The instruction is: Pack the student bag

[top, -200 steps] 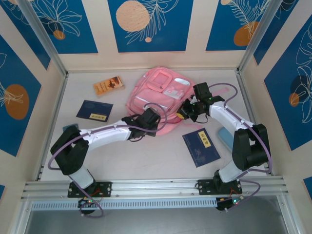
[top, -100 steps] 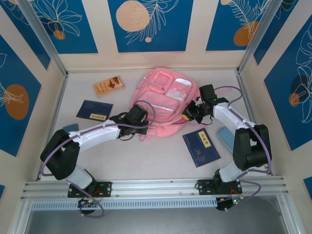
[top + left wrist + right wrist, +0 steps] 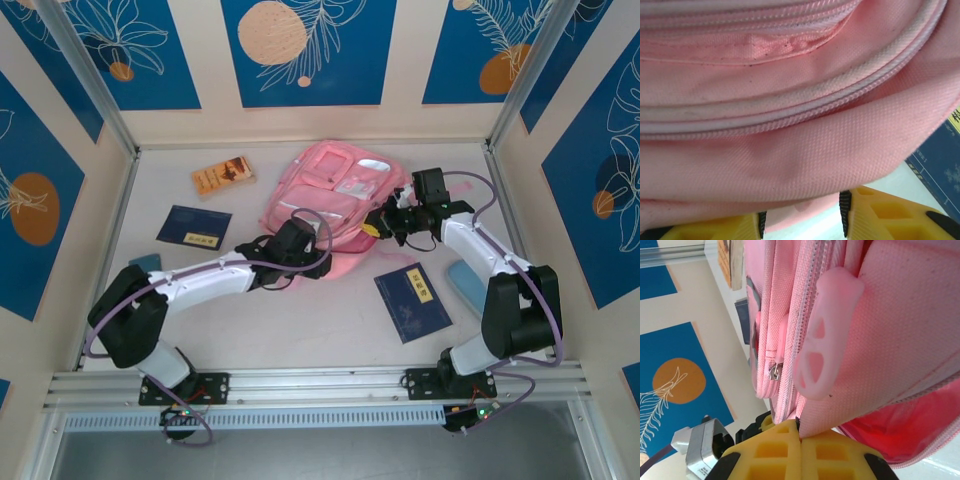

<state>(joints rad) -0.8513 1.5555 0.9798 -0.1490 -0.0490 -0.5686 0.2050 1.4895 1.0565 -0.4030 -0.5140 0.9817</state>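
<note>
Since the prior frame, left tool has parted its fingers, now spread just before the student bag: pink woven fabric, pale zips, creased. The right tool is pressed together, pinching the bag's edge.

The student bag is made of pink woven cloth, matt and a bit rough; its zip tag is made of smooth, soft rubber
</note>
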